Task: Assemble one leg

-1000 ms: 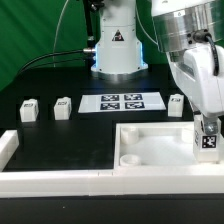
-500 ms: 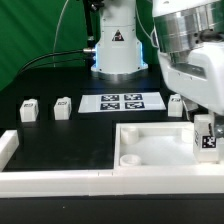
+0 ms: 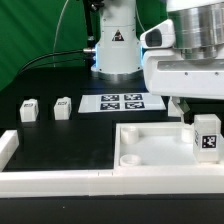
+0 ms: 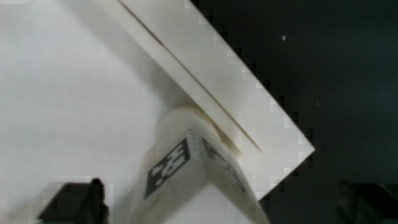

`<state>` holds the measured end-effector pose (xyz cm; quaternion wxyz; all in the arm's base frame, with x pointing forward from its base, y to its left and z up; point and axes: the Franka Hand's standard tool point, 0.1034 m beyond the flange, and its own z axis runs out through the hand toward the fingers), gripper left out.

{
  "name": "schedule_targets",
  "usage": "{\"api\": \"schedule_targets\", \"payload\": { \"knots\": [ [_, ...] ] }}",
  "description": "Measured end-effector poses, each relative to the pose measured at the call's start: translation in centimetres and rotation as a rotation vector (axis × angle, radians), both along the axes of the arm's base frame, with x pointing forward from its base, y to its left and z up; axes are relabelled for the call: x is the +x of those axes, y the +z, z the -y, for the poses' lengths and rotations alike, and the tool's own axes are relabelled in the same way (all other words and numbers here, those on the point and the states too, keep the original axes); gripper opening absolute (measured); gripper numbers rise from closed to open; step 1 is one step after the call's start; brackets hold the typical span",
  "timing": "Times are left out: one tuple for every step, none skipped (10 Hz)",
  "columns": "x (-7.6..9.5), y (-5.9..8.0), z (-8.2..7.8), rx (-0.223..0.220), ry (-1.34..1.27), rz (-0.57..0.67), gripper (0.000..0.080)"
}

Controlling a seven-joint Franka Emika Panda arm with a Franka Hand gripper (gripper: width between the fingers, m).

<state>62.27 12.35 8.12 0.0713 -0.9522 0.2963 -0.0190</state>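
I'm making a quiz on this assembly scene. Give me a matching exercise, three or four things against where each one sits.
Things:
1. marker board
2. tabletop piece
3. leg with the tag facing us
4. two loose legs

Places:
A. at the exterior view's left, on the black table
B. at the near right corner of the tabletop piece
C. flat on the table, in front of the robot base
D. nearest the camera, hole at its near left corner

Pairs: 1-C, 2-D, 3-B, 4-A
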Motion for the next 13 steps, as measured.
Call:
{"api": "schedule_targets", "payload": {
  "knots": [
    [0.3,-0.1,0.1,-0.01,0.128,0.012,0.0648],
    [0.5,-0.3,0.3,-0.021,0.248,0.025,0.0648],
    [0.5,-0.5,0.5,-0.03,0.355,0.024,0.0648],
    [0.6,-0.5,0.9,-0.037,0.467,0.03,0.0648],
    [0.6,-0.5,1.1,-0.041,0.516,0.037,0.0648],
    [0.6,-0.5,1.0,-0.042,0.547,0.041,0.0648],
    [0.6,-0.5,1.0,-0.042,0.543,0.04,0.0648],
    [0.6,-0.5,1.0,-0.042,0.543,0.04,0.0648],
    [0.6,-0.5,1.0,-0.042,0.543,0.04,0.0508],
    [0.6,-0.6,1.0,-0.042,0.543,0.04,0.0508],
    [0.6,-0.6,1.0,-0.042,0.543,0.04,0.0313],
    [0.6,-0.6,1.2,-0.042,0.516,0.036,0.0313],
    [0.6,-0.6,1.3,-0.041,0.495,0.034,0.0292]
  ]
}}
